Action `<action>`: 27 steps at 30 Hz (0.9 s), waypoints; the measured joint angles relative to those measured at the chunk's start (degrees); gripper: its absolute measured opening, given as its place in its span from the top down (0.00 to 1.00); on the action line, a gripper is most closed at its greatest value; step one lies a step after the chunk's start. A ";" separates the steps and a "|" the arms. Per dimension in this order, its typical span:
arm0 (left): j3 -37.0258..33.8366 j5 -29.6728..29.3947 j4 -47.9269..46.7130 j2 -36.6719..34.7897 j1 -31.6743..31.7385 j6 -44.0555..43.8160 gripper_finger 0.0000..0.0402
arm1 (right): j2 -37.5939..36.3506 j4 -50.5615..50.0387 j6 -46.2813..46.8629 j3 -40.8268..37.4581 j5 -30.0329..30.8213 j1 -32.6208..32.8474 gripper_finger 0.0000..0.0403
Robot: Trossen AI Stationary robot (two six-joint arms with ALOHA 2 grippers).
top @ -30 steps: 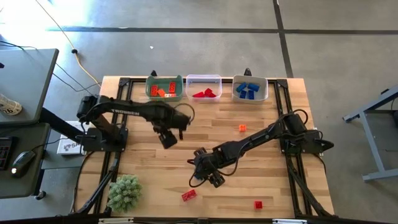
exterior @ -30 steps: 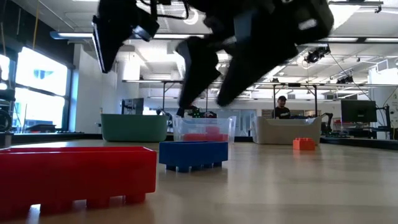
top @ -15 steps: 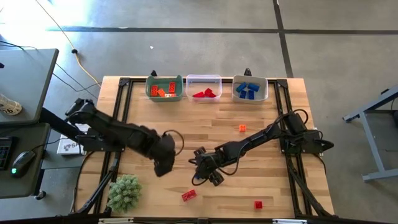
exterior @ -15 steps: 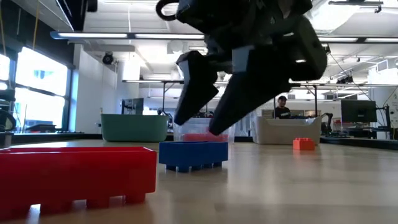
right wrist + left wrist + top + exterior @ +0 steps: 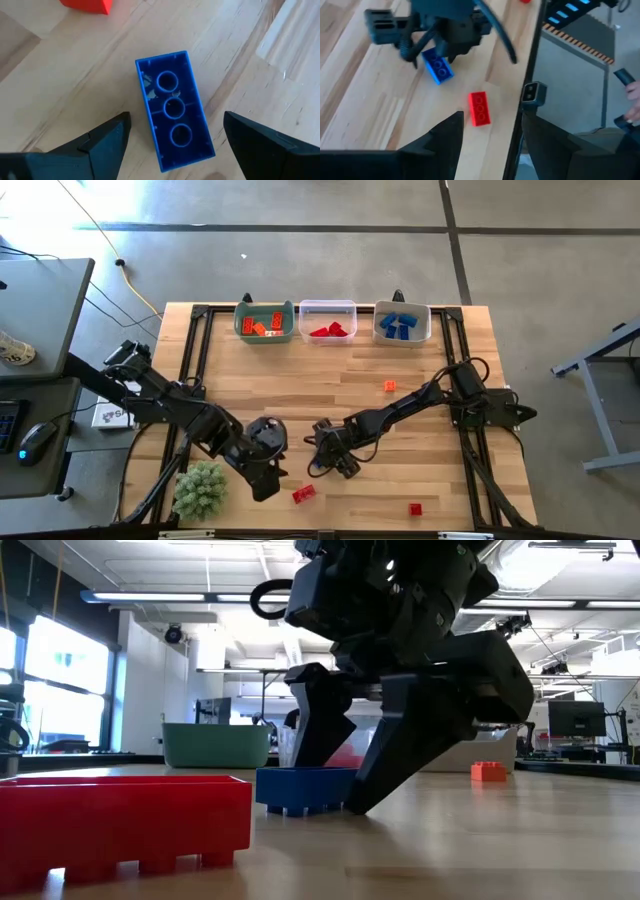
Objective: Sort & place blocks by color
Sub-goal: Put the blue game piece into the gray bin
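A blue block [image 5: 174,115] lies on the table with its hollow underside up. My right gripper [image 5: 175,150] is open, one finger on either side of the block and clear of it; in the low view the gripper [image 5: 330,785] reaches down around the block [image 5: 300,788]. My left gripper [image 5: 490,135] is open and hovers above a red block [image 5: 479,107] that lies flat near the table's near edge [image 5: 303,493]. In the high view my left gripper [image 5: 270,485] is just left of my right gripper [image 5: 325,463].
An orange block [image 5: 389,386] and a small red block [image 5: 415,508] lie loose on the table. At the far edge stand a green bin [image 5: 265,332] with orange blocks, a clear bin [image 5: 328,332] with red ones and a grey bin [image 5: 402,334] with blue ones. A green spiky ball [image 5: 200,488] sits near-left.
My left arm has swung from the table's far middle toward the near edge and risen, and now hovers over the red block. My right gripper has come down around the blue block, still open. The blocks have not moved.
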 joint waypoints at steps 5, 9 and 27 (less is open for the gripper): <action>0.00 -0.45 1.66 0.02 -0.03 1.04 0.53 | 0.18 0.09 3.81 0.00 -0.38 0.02 0.31; 0.00 -1.24 1.66 0.02 0.38 1.84 0.53 | 0.29 -0.07 6.45 -0.04 -2.06 -0.20 0.50; 0.00 -4.37 3.16 -0.87 8.02 16.47 0.53 | 0.53 -8.14 25.04 4.33 7.27 -0.48 0.72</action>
